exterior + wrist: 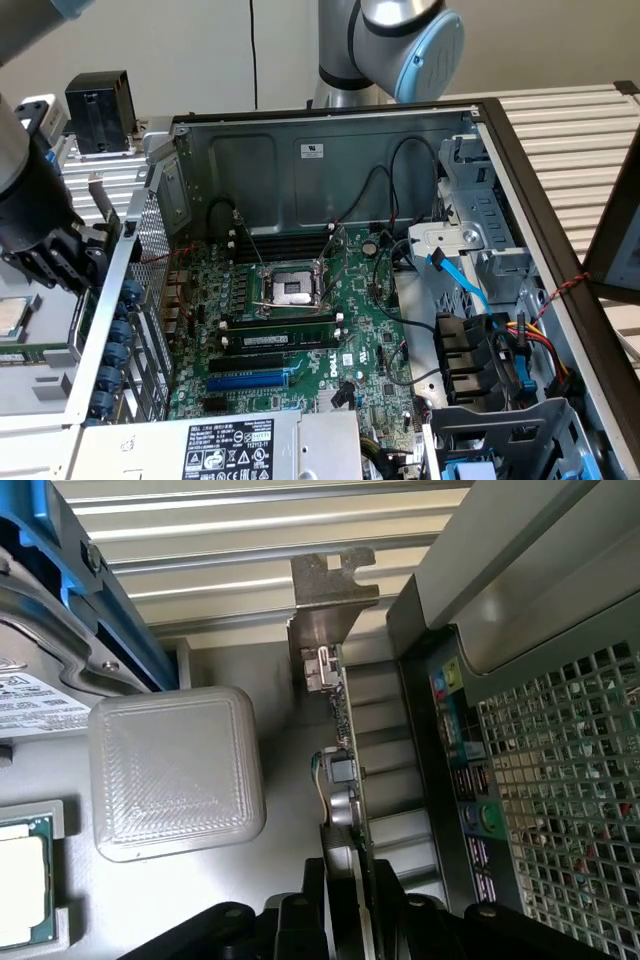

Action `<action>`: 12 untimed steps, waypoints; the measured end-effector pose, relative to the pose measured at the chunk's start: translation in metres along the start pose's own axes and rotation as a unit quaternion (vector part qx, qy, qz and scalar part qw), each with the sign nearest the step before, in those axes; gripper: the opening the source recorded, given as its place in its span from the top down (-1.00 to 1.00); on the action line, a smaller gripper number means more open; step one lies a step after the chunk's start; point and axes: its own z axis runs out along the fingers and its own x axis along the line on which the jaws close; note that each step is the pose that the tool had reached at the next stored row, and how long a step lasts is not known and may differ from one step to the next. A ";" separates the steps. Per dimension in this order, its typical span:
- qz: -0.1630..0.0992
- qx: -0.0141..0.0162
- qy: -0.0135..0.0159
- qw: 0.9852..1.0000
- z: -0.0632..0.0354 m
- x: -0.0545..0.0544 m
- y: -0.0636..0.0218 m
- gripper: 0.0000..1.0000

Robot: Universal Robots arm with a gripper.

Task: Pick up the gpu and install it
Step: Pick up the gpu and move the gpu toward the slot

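Note:
The gpu (341,780) appears edge-on in the wrist view as a thin card, its silver end bracket (325,595) pointing away from the wrist. My gripper (350,885) is shut on the card's near end, one black finger (318,890) pressed to each side. In the exterior view my gripper (58,255) is at the exterior view's left, outside the open computer case and beside its perforated rear wall (150,250). The card itself is partly hidden behind the gripper there. The green motherboard (300,340) lies inside the case with a blue expansion slot (245,380) near its front.
A white textured block (175,770) sits close beside the card, with a CPU chip (18,880) past it. The case's grille wall (560,780) is on the card's other side. Inside the case are a RAM stick (280,325), loose cables (480,300) and a power supply (225,445).

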 end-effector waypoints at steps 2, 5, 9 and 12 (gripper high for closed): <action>0.000 0.000 0.000 1.000 -0.0017 0.000 0.0003 0.40; 0.000 0.000 0.000 1.000 -0.0052 -0.001 0.0010 0.40; 0.000 0.000 0.001 1.000 -0.0185 -0.003 0.0036 0.40; 0.000 0.001 0.003 1.000 -0.0268 -0.004 0.0052 0.40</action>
